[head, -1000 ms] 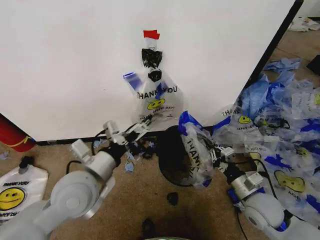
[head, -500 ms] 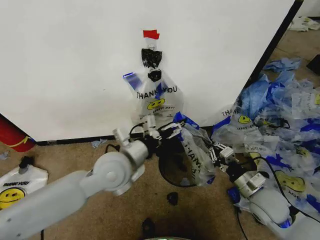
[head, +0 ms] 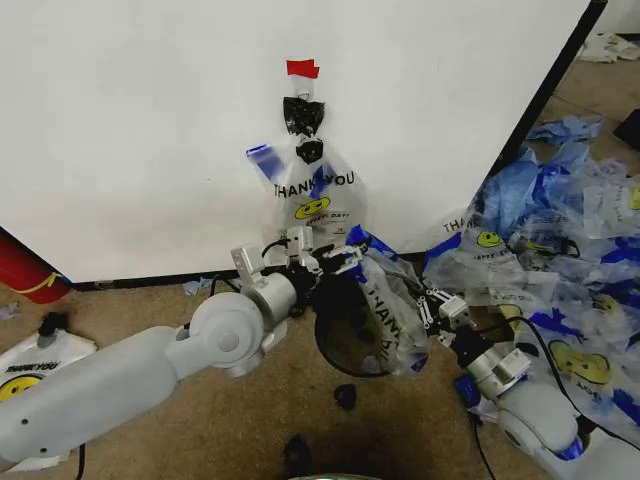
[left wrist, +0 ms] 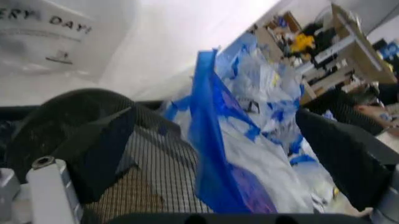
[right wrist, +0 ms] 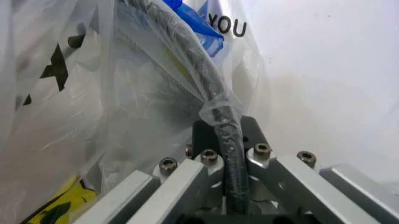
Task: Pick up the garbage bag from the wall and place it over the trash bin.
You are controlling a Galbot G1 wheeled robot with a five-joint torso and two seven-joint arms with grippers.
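The black wire-mesh trash bin (head: 345, 330) stands on the carpet at the foot of the wall. The garbage bag (head: 388, 300), clear with blue handle strips, drapes over the bin's right side. My right gripper (head: 432, 306) is shut on the bag's film and the bin rim (right wrist: 215, 105) together; the right gripper (right wrist: 227, 156) clamps both. My left gripper (head: 335, 262) is at the bin's far rim, open. In the left wrist view the bag's blue handle strip (left wrist: 215, 140) stands between the wide-apart fingers (left wrist: 44, 186), over the mesh (left wrist: 146, 163).
A second THANK YOU bag (head: 312, 195) hangs on the wall under red tape (head: 302, 68). A heap of blue-and-clear bags (head: 565, 230) fills the right. A red cylinder (head: 25, 268) and a flat white smiley bag (head: 25, 385) lie left. Small black pieces (head: 345, 397) sit before the bin.
My left arm swung right, from the floor left of the bin to the bin's far rim at the bag's blue handle. The right gripper has kept its hold.
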